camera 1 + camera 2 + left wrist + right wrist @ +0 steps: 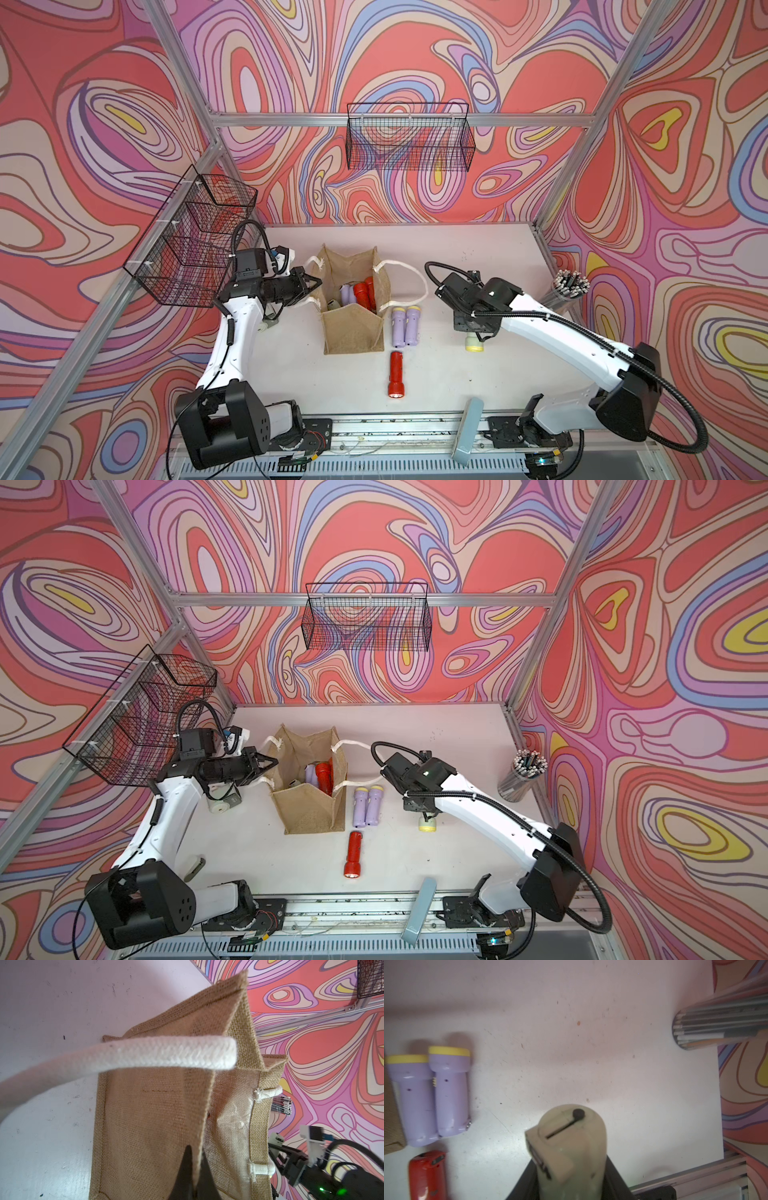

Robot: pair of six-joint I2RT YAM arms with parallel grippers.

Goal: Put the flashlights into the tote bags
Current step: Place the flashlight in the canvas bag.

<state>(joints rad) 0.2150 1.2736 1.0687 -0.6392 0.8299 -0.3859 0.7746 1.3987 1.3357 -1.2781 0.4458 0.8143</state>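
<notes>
So | left fingers (pixel 186 1172) pinched shut on tote bag (pixel 353 328) rim | right fingers (pixel 614 1180) gripping pale green flashlight (pixel 569 1147), head-down, right of the lilac pair (pixel 405 328) | tip: lift over rim, drop into open mouth

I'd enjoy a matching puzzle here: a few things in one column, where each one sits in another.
1. tote bag
2. pale green flashlight
3. red flashlight outside the bag
4. lilac flashlights

a. side by side next to the bag
b. rim pinched by the left gripper
c. lying alone, apart from the rest
d. held in the right gripper

Pairs: 1-b, 2-d, 3-c, 4-a
</notes>
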